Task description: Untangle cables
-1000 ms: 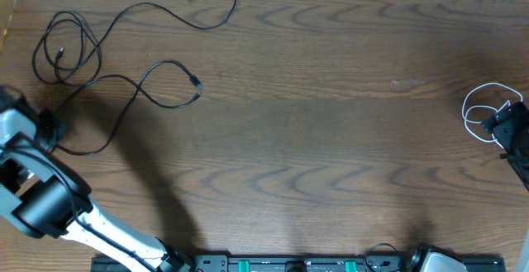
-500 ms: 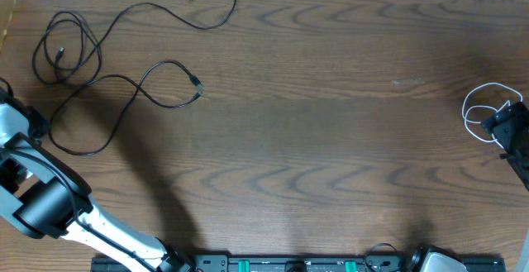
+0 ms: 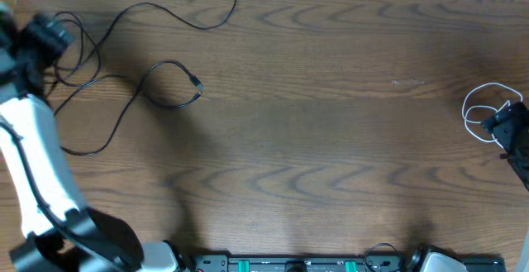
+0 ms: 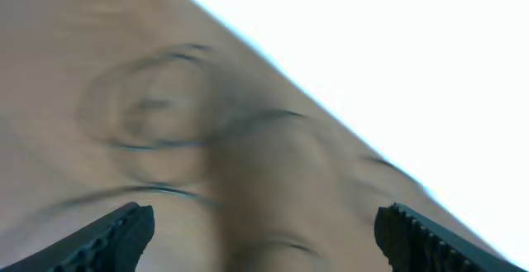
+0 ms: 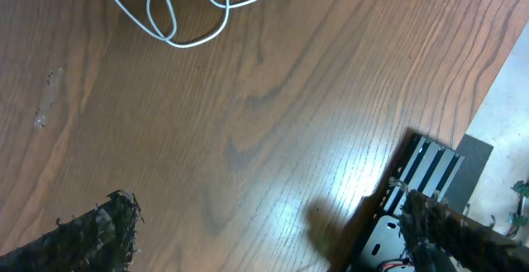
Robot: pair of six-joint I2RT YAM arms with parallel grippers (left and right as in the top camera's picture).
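Several thin black cables lie at the table's far left. One black cable (image 3: 211,20) curves along the far edge. Another black cable (image 3: 169,102) loops near its plug (image 3: 196,83) and trails toward the left. A coil of black cable (image 4: 153,111) shows blurred in the left wrist view; from overhead my left gripper (image 3: 51,34) partly hides it. That left gripper (image 4: 264,218) hangs above the coil, open and holding nothing. A white cable (image 3: 478,113) lies looped at the right edge. My right gripper (image 3: 500,121) is beside it. In the right wrist view, the right gripper (image 5: 269,210) is open and empty, with the white cable (image 5: 192,40) ahead.
The left arm's white link (image 3: 37,164) runs up the left side of the wooden table (image 3: 314,140). A black rail with arm mounts (image 3: 297,264) lines the near edge. The table's right edge (image 5: 488,65) and the mounting hardware (image 5: 421,189) sit close to the right gripper.
My left gripper has opened from shut and swung from the near-left toward the far-left corner, over the coil. The black cable loop it was at now lies on the table. The right arm has not moved.
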